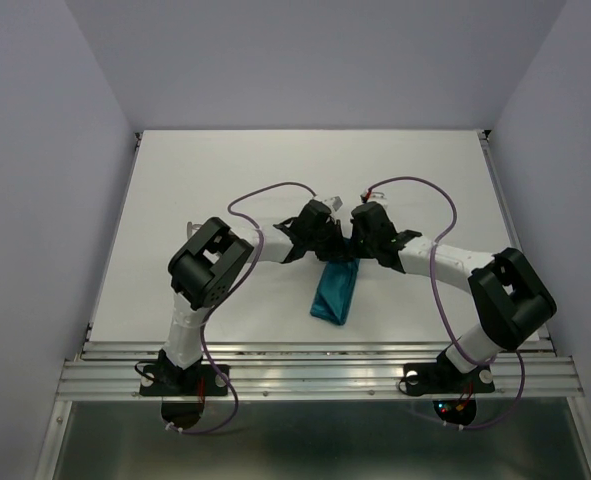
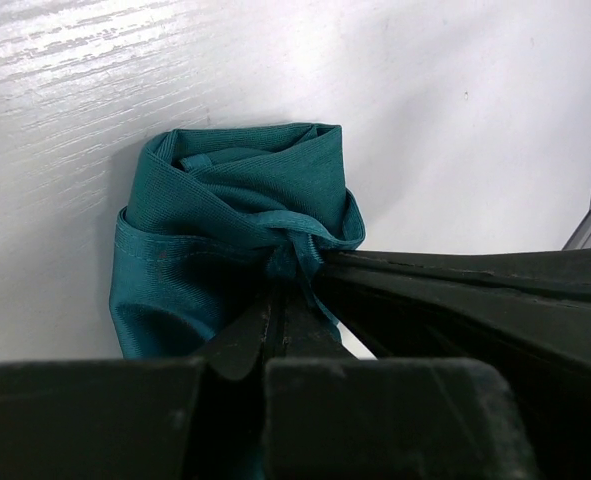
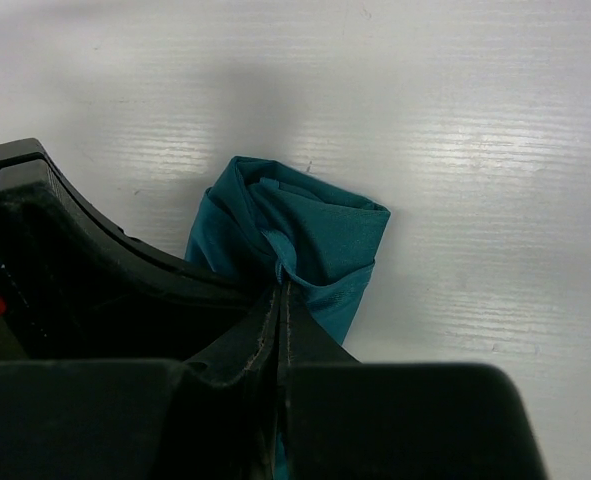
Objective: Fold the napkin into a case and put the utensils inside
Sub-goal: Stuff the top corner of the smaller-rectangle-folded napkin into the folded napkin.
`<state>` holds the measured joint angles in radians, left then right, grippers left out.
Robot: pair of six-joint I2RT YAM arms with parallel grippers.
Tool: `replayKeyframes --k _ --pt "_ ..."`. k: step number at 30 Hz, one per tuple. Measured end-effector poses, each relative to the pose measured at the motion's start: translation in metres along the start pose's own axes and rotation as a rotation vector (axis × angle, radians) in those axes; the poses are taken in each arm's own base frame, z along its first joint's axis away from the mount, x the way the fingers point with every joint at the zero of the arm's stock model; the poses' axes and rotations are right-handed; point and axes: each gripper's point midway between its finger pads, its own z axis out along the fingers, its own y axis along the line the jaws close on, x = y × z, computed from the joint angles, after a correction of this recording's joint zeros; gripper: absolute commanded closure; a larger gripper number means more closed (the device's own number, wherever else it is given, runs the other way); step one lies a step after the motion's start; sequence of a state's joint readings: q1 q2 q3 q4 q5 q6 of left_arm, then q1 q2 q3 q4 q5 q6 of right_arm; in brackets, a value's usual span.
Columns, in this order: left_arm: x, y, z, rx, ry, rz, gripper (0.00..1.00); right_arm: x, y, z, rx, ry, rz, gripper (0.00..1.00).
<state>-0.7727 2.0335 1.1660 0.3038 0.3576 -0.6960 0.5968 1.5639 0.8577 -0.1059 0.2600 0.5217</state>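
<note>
Holding: I pinch the far end of the napkin [image 1: 335,292] with both arms at once, one from each side.
My left gripper [image 2: 283,285]: it is clamped tight on the cloth. The two dark fingers [image 2: 243,345] press together with no gap, and a small twisted knot of teal fabric is caught at their tips.
My right gripper [image 3: 280,290]: it is clamped tight on the cloth too. Its fingers [image 3: 243,345] meet along a thin seam and bite a creased corner of the fabric.
Where the grippers meet: seen from above, the left gripper [image 1: 325,252] and the right gripper [image 1: 360,252] sit just beside each other over the far end of the cloth, with their bodies nearly touching.
Napkin shape: it is a narrow, long teal bundle lying flat, and its near end leans slightly to the left.
Napkin up close: in the left wrist view [image 2: 225,210] the layers wrap round into a soft roll with loose folds showing at the end. In the right wrist view [image 3: 320,235] the end looks like a folded tube. I cannot tell what is inside it.
Table [image 1: 225,180]: it is white and slightly glossy, and the cloth rests near its middle.
Cables [image 1: 275,188]: thin purple loops arch over both arms.
Rail [image 1: 315,365]: a metal strip runs along the near edge, and both arm bases are bolted to it.
</note>
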Motion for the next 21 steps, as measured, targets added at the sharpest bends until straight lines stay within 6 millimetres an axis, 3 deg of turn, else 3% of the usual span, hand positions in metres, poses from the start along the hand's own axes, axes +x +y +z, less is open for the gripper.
replayKeyframes --k 2,3,5,6,9,16,21 --pt "-0.001 0.000 0.000 -0.001 -0.004 -0.004 1.00 0.001 0.000 0.000 -0.002 0.002 0.002 0.99" --pt "-0.001 0.000 0.000 -0.002 -0.006 -0.006 1.00 0.001 0.000 0.000 -0.002 0.003 0.004 0.93" --pt "-0.002 0.000 0.001 -0.003 -0.009 -0.009 1.00 0.001 0.000 0.000 -0.001 0.004 0.009 0.75" --pt "-0.004 0.000 0.003 -0.001 -0.012 -0.011 1.00 0.001 0.000 0.000 -0.001 0.004 0.009 0.57" --pt "-0.008 -0.002 0.007 0.003 -0.024 -0.016 1.00 0.000 -0.009 -0.002 0.039 -0.006 0.011 0.47" --pt "-0.012 -0.003 0.010 0.009 -0.041 -0.015 1.00 -0.022 -0.034 -0.014 0.087 -0.059 0.067 0.48" --pt "-0.012 -0.003 0.010 0.009 -0.045 -0.013 1.00 -0.010 -0.044 -0.019 0.074 -0.033 0.095 0.55"
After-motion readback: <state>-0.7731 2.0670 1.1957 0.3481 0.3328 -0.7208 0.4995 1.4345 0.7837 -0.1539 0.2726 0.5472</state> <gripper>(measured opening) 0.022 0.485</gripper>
